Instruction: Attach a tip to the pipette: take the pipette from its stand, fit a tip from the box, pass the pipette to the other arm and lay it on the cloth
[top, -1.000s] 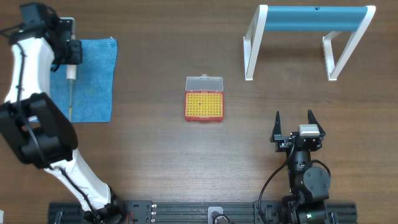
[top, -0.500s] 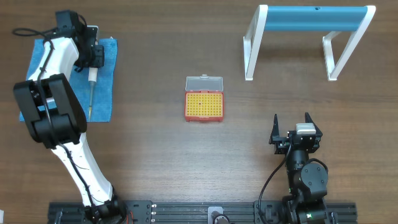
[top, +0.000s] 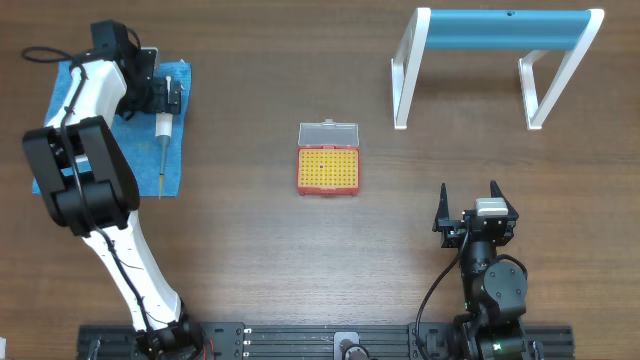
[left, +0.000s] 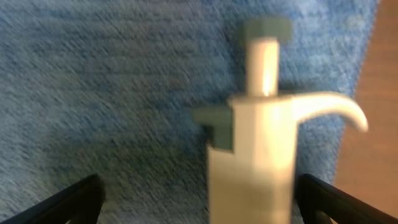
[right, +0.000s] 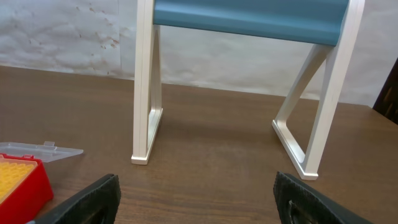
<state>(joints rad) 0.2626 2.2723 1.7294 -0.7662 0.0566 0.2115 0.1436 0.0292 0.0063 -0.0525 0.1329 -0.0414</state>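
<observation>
Since a second ago the pipette (top: 162, 135) has been carried sideways with the left gripper (top: 168, 97), from the middle of the cloth (top: 176, 150) to the strip along its edge nearest the tip box (top: 328, 168). It now sits between the left fingers (left: 74, 199), which stand wide apart with a gap on either side of its body. They grip nothing, and the cloth is spread directly beneath them. The pipette appears to lie flat, its thin tip pointing away from the fingers, so the laying-down looks finished and the spread fingers suit a clean withdrawal. The left arm reaches far up its side, wrist bent across the cloth. Well apart from those fingers, the right gripper (top: 470, 198) rests low near its base, fingers apart and empty, facing the stand (top: 505, 30).
</observation>
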